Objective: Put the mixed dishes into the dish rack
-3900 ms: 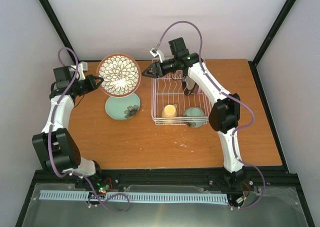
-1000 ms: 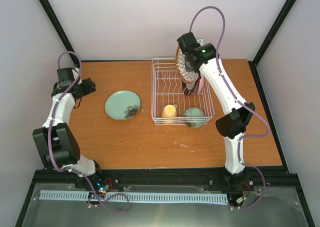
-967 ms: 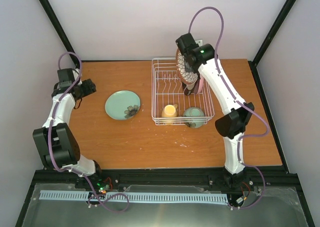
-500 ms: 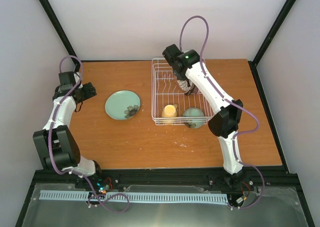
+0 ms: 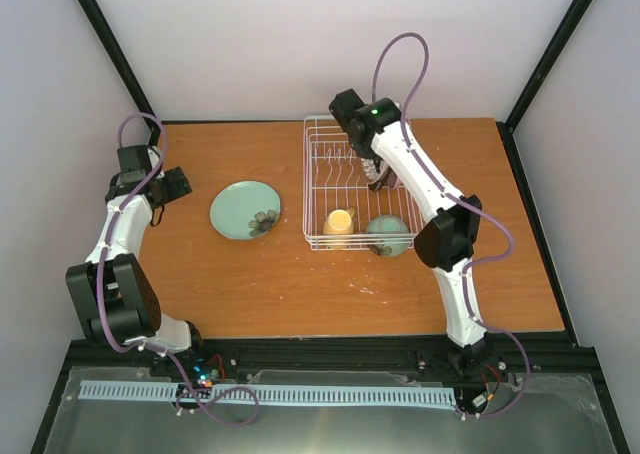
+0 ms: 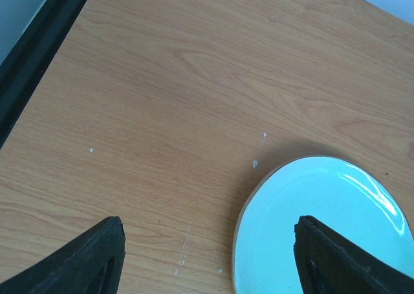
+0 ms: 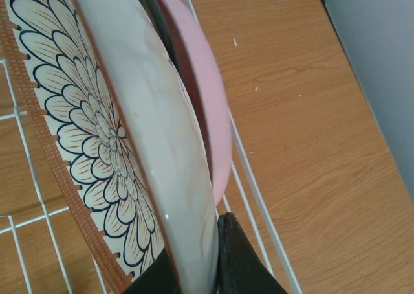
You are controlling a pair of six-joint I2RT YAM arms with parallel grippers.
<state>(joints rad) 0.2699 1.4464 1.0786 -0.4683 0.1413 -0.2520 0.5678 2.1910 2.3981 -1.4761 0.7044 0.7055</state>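
Table (image 5: 300, 284): orange-brown wood; both arm bases sit at its near edge.
Left arm pose: folded link by the base at near left. The forearm runs away along the left side, and the wrist is turned toward the middle of the table.
Right arm pose: rises from its base to an elbow just right of the rack's near right corner. The forearm reaches away and leftward over the rack, and the wrist is above its far end.
Pale yellow mug (image 5: 340, 221): inside the dish rack (image 5: 306, 194), at its near end.
Mint green bowl (image 5: 388, 232): in the rack's near right corner, just beside the mug.
Light teal plate (image 5: 243, 209): flat on the table, left of the rack and apart from it.
Left gripper (image 6: 208, 220): fingers spread wide and holding nothing. It is above bare wood just left of the teal plate's rim.
Right gripper (image 7: 194, 268): clamped on the rim of the petal-patterned plate (image 7: 97, 132).
Petal-patterned plate: on edge within the rack wires at the far end. Whether it sits in a slot cannot be told.
Pink plate (image 7: 204, 93): on edge, close behind the petal plate's back. Contact between them is unclear.
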